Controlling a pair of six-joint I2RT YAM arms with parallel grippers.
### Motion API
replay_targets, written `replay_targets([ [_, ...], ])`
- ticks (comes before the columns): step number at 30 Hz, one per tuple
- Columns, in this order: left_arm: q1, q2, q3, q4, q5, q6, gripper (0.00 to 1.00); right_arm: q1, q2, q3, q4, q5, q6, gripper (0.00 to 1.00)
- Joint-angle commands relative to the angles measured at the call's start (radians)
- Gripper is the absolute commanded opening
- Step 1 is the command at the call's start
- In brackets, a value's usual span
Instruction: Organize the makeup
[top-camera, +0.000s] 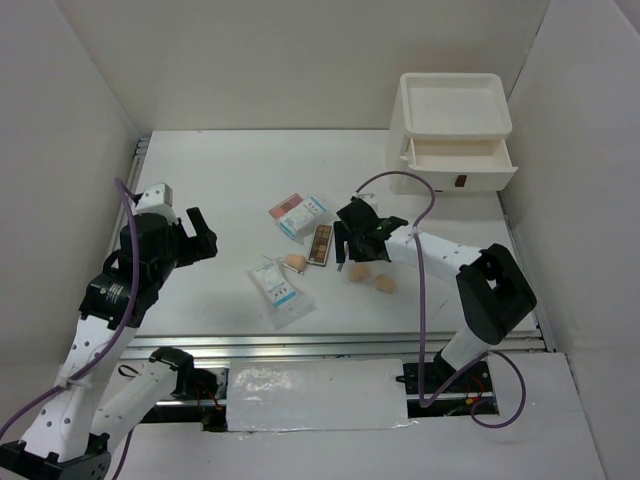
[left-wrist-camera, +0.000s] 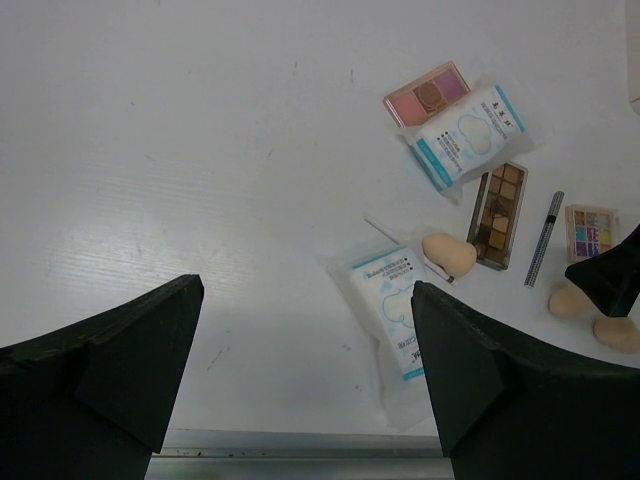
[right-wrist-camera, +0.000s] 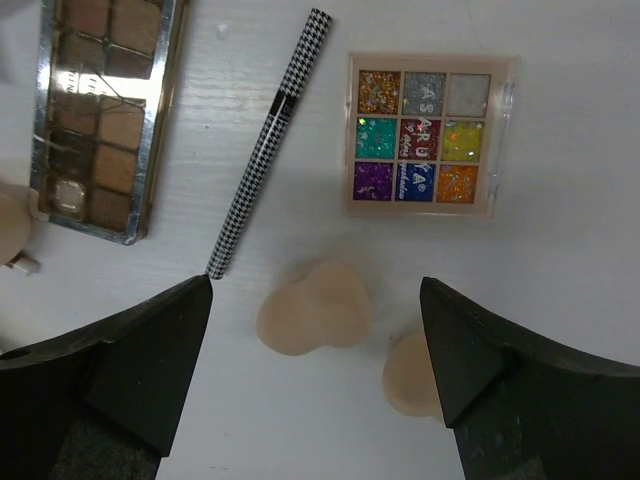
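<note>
The makeup lies loose mid-table. My right gripper (top-camera: 362, 238) is open and hovers over it. In the right wrist view its gripper (right-wrist-camera: 315, 290) straddles a peach sponge (right-wrist-camera: 315, 308) from above, with a second sponge (right-wrist-camera: 415, 372) by the right finger. Beyond lie the houndstooth pencil (right-wrist-camera: 268, 142), multicoloured palette (right-wrist-camera: 432, 136) and brown palette (right-wrist-camera: 105, 110). My left gripper (top-camera: 195, 240) is open and empty, raised at the left. The left wrist view shows its gripper (left-wrist-camera: 305, 287), a near sachet (left-wrist-camera: 393, 310), a third sponge (left-wrist-camera: 449, 254), a pink compact (left-wrist-camera: 428, 92) and a second sachet (left-wrist-camera: 467, 135).
A white stacked drawer unit (top-camera: 455, 135) stands at the back right, its lower drawer pulled out and an open tray on top. White walls close in the table on three sides. A metal rail (top-camera: 340, 343) runs along the near edge.
</note>
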Motion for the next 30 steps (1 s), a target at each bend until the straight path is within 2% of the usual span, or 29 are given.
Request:
replay_targets([
  [1, 0.008, -0.010, -0.005, 0.038, 0.015, 0.027, 0.99, 0.004, 0.012, 0.059, -0.046, 0.015, -0.029, 0.91],
  [10, 0.008, -0.017, -0.005, 0.041, 0.026, 0.031, 0.99, 0.004, 0.064, 0.003, -0.012, -0.086, -0.023, 0.79],
  [14, 0.008, -0.016, -0.003, 0.040, 0.025, 0.031, 0.99, 0.004, 0.086, 0.006, -0.020, -0.097, -0.028, 0.69],
  [16, 0.008, -0.019, -0.005, 0.040, 0.023, 0.031, 0.99, 0.005, 0.095, 0.013, -0.031, -0.111, -0.034, 0.69],
  [21, 0.008, -0.017, -0.005, 0.040, 0.025, 0.031, 0.99, 0.006, 0.095, -0.001, -0.032, -0.145, -0.037, 0.57],
  [24, 0.008, -0.017, -0.005, 0.041, 0.026, 0.031, 0.99, 0.006, 0.089, -0.009, -0.037, -0.154, -0.037, 0.46],
  [27, 0.008, -0.019, -0.005, 0.041, 0.028, 0.031, 1.00, 0.005, 0.074, -0.012, -0.046, -0.145, -0.036, 0.22],
  [28, 0.008, -0.019, -0.005, 0.041, 0.028, 0.031, 0.99, 0.006, 0.064, -0.014, -0.047, -0.134, -0.034, 0.01],
  [30, 0.008, -0.022, -0.005, 0.040, 0.026, 0.031, 1.00, 0.005, 0.054, -0.018, -0.057, -0.120, -0.030, 0.00],
])
